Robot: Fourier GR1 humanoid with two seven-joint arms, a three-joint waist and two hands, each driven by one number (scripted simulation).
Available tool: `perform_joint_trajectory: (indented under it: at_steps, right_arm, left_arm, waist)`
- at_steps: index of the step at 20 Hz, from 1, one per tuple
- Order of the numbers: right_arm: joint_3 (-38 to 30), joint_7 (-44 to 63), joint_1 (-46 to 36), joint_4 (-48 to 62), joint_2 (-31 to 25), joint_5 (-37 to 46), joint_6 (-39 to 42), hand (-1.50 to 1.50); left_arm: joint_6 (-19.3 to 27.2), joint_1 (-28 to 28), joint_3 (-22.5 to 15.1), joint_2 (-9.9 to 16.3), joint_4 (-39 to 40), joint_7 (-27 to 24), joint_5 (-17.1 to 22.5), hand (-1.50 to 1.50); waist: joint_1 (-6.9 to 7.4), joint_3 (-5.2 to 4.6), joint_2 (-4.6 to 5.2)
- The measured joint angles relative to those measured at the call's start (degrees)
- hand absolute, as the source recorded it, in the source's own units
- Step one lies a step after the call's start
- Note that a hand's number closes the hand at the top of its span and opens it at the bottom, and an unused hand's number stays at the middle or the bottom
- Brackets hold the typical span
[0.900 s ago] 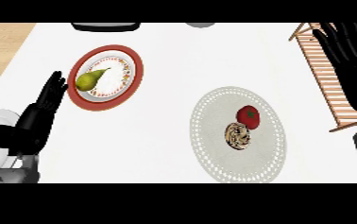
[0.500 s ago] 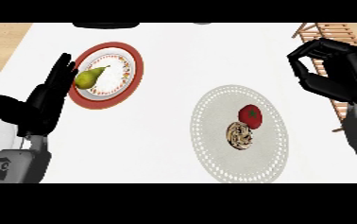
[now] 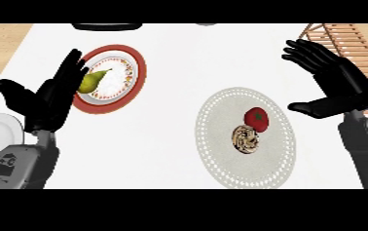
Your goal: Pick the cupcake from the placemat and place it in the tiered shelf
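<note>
The cupcake (image 3: 245,139), brown with pale swirled topping, sits on the round white lace placemat (image 3: 223,163), just below a red tomato (image 3: 257,118). My right hand (image 3: 336,78) hovers open to the right of the placemat, fingers spread toward the upper left and thumb pointing left, holding nothing. The wooden tiered shelf (image 3: 338,32) shows at the top right corner, partly behind that hand. At the left, my left hand (image 3: 47,98) rests open with fingers up, overlapping the edge of the red-rimmed plate.
A red-rimmed plate (image 3: 129,76) with a green pear (image 3: 91,81) lies at the upper left. A dark object (image 3: 106,26) sits at the counter's far edge. A white round item (image 3: 9,130) shows at the left edge. Wood-coloured surface borders the top left corner.
My right hand has come down and left from the shelf toward the placemat and spread open. The view has barely shifted, so plate and placemat sit in about the same place. The left hand has risen.
</note>
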Motion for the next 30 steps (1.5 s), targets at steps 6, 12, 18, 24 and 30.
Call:
perform_joint_trajectory:
  at_steps: [6, 12, 18, 24, 30]
  right_arm:
    - [5.03, 9.65, -1.24, -6.80, -8.47, 2.42, 7.83, -1.50]
    - [12.78, 15.52, -5.30, -16.86, -17.72, 18.86, 9.39, -1.50]
    - [22.06, 26.22, -6.38, -25.16, -14.64, 32.14, 5.72, -1.50]
    - [28.75, 36.96, -5.84, -29.90, -7.77, 39.53, 5.90, -1.50]
    - [33.68, 41.97, -4.82, -29.27, -5.01, 48.01, 8.32, -1.50]
  left_arm:
    - [0.54, -0.03, -0.09, -0.93, 0.14, 0.06, -0.58, 0.00]
    - [0.06, 0.11, 0.20, -0.72, 0.80, -0.18, -0.58, 0.00]
    - [-0.41, 0.08, 0.32, -1.04, 0.54, -0.16, -0.84, 0.00]
    - [-1.72, -0.21, 2.19, -0.49, 0.59, 0.41, -0.54, 0.00]
    - [-1.80, -0.07, 1.99, -1.74, 0.44, 0.34, -1.67, 0.00]
  waist:
    - [-0.52, -0.14, -0.32]
    - [-0.40, -0.26, -0.62]
    - [-0.17, -0.17, -0.38]
    - [-0.16, -0.11, -0.24]
    - [-0.17, -0.07, -0.17]
